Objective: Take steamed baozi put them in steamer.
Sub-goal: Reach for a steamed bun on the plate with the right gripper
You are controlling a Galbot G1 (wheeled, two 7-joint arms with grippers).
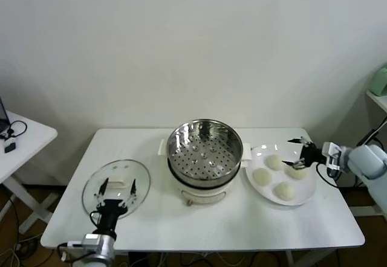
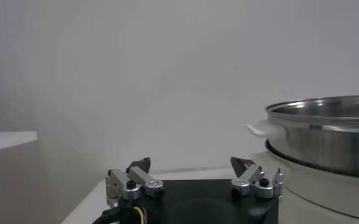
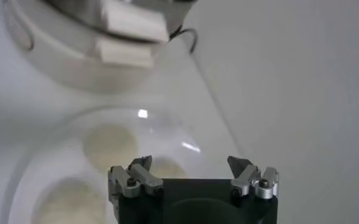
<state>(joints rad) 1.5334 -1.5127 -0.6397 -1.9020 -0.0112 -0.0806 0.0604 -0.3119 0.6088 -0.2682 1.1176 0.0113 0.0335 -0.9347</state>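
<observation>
1. From the head view, nothing has gone in yet: the steamer [image 1: 204,148] sits in the middle of the white bench [image 1: 199,225] with its perforated floor bare, while all four steamed baozi [image 1: 279,176] lie on the white plate [image 1: 309,191] just to its right. So, as I judge it, the whole transfer is left to do.
2. Same view: the right end effector [image 1: 297,153] hangs over the far side of the plate, fingers spread wide and holding nothing, close above the far buns. The left end effector [image 1: 117,189] waits at the near left over the glass lid [image 1: 97,182], also spread and empty.
3. Same view, the room: a plain pale wall behind the bench, a second white table [image 1: 27,140] at far left with a cable lying on it, and a shelf edge with a pale green object [image 1: 380,81] at far right.
4. Left wrist view: the left end effector [image 2: 194,173] shows its fingertips well apart with nothing between them; the steamer [image 2: 325,131] rim and white cooker base [image 2: 325,192] stand beside it.
5. Right wrist view: the right end effector [image 3: 193,173] stands fully open above the plate [image 3: 21,176], with pale buns [image 3: 109,143] below it and the cooker base [image 3: 75,67] beyond.
</observation>
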